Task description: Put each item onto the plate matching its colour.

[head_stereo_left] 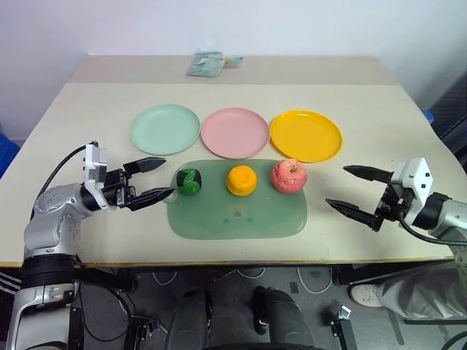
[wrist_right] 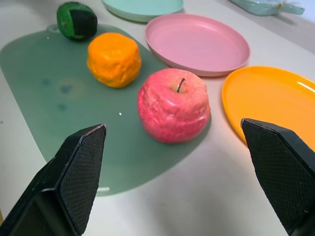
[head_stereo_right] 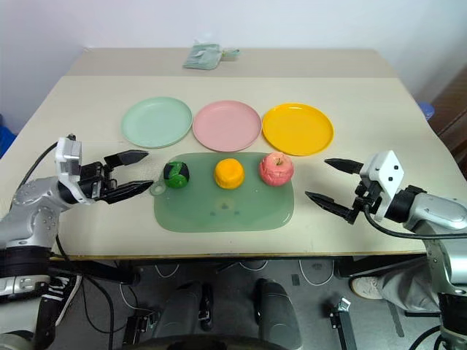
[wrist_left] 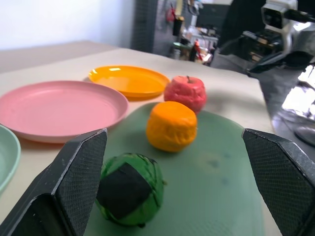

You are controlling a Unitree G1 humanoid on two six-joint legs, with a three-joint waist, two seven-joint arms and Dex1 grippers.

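Three toy fruits sit in a row on a translucent green mat (head_stereo_left: 237, 211): a dark green ball with black patches (head_stereo_left: 189, 181), an orange-yellow fruit (head_stereo_left: 241, 180) and a pinkish-red apple (head_stereo_left: 289, 175). Behind the mat lie a mint green plate (head_stereo_left: 165, 129), a pink plate (head_stereo_left: 235, 132) and a yellow plate (head_stereo_left: 306, 135), all bare. My left gripper (head_stereo_left: 155, 179) hovers open just left of the green ball, pointing at it. My right gripper (head_stereo_left: 350, 188) is open to the right of the apple, a short gap away.
A pale green bag (head_stereo_left: 206, 63) lies at the far edge of the beige table (head_stereo_left: 87, 109). Bare tabletop lies on both sides of the mat and in front of it up to the near edge.
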